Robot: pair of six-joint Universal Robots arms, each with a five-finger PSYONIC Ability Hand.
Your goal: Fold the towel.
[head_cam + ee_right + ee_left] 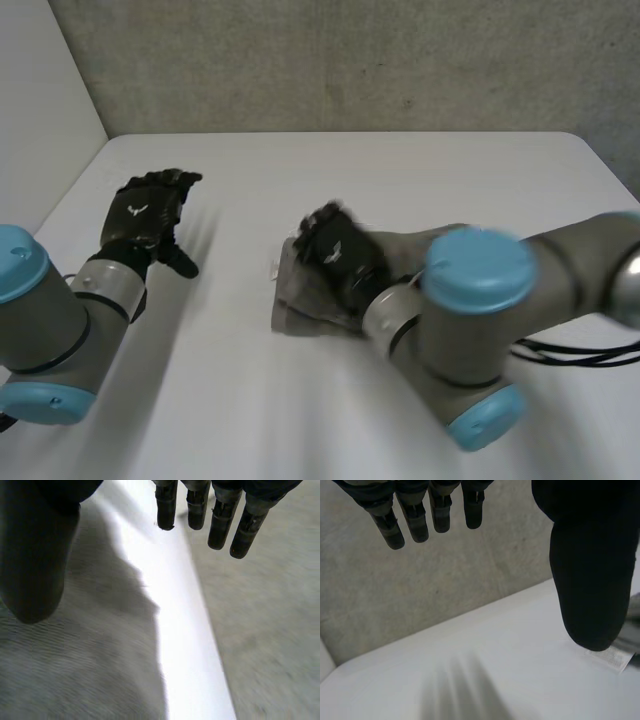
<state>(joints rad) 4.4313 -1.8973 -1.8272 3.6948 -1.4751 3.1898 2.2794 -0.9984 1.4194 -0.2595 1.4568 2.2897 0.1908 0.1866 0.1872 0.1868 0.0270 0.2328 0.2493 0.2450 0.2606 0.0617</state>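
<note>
We see the grey towel [300,305] lying bunched in the middle of the white bench [400,180], under the right hand [338,255]. That hand's fingers [220,527] are straight and held away from the thumb, gripping nothing. The cloth lies beneath the palm, and its edge runs under the fingertips with bare bench beyond. The left hand [148,212] hovers well apart from the towel, its fingers [415,525] straight and empty. A white label [607,657] on the towel shows just past its thumb.
</note>
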